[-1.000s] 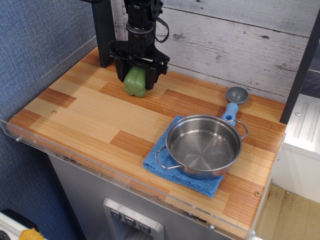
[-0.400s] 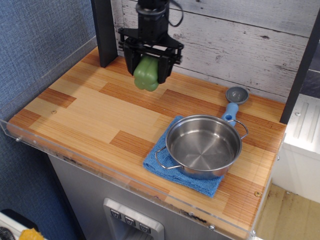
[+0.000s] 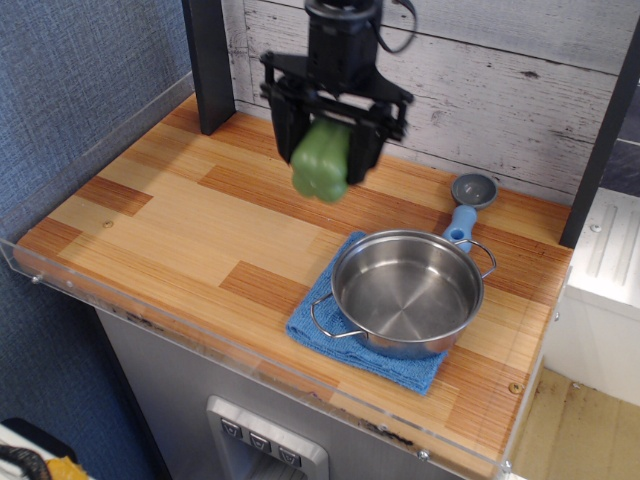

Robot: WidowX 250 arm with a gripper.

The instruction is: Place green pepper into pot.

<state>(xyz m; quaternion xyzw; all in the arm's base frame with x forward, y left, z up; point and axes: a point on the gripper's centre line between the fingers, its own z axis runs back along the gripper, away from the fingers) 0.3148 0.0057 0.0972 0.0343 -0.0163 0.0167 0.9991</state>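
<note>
Table [image 3: 180,225]: a striped wooden counter in light and reddish-brown planks, edged at the front and left by a clear plastic lip, backed by a whitewashed plank wall.

Gripper [image 3: 325,150]: the black arm hangs from above at the back of the counter, its two dark fingers clamped on either side of the green pepper, which it holds clear of the wood.

Pot [image 3: 408,292]: a shallow, shiny steel pan with two thin wire loop handles, standing upright and empty at the front right of the counter, below and to the right of the gripper and apart from it.

Cloth [image 3: 330,330]: a blue towel spread under the pot, its edges showing to the left and front of the pan.

Green pepper [image 3: 322,162]: a matte light-green lobed toy, gripped between the fingers in mid-air, its lower lobes hanging below the fingertips; it is over bare wood, up and left of the pot and not over its rim.

Scoop [image 3: 468,203]: a small grey bowl on a blue handle, lying behind the pot, the handle end at the pot's far rim.
</note>
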